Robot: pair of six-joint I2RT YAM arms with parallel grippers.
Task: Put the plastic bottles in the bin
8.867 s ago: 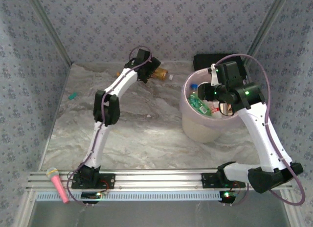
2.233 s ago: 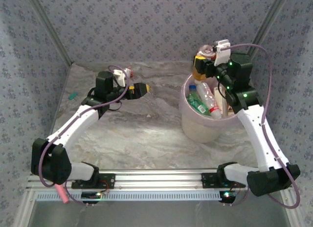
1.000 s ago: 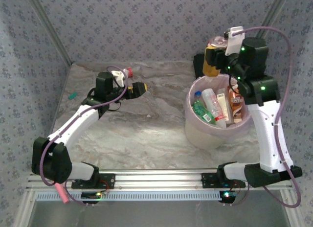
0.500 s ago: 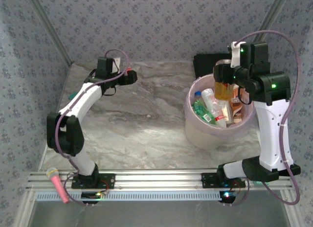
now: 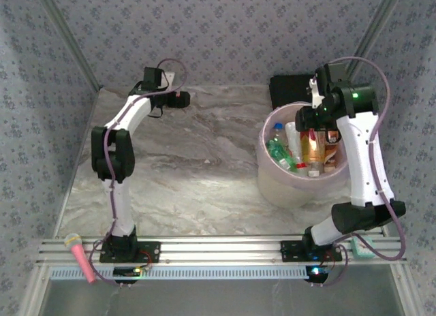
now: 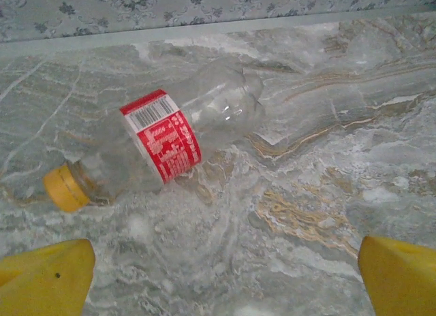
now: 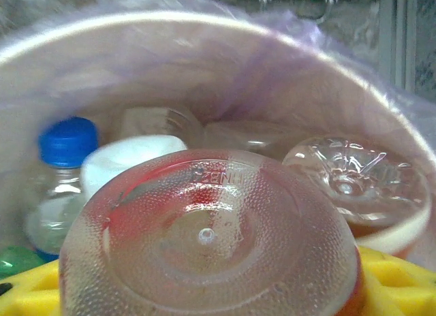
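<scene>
A clear plastic bottle (image 6: 170,135) with a red label and an orange-yellow cap lies on its side on the marble table (image 6: 306,214), close to the back wall. My left gripper (image 6: 225,289) hovers just short of it, open wide, one yellow finger (image 6: 48,278) at each lower corner; it reaches toward the far left (image 5: 180,98). My right gripper (image 5: 313,124) is over the cream bin (image 5: 272,183), shut on a clear bottle (image 7: 208,241) whose dimpled base faces the wrist camera. That bottle (image 5: 315,146) hangs down inside the bin among several others, one blue-capped (image 7: 65,142).
A black rectangular case (image 5: 289,88) sits right behind the bin. A pink microphone (image 5: 80,256) lies by the rail at the near left. The bin's pink liner (image 7: 272,77) surrounds the right gripper. Patterned walls enclose the table on three sides.
My right gripper has come down from above the bin's far rim and lowered its bottle inside. The left arm has swung back toward the far left, nearer the wall.
</scene>
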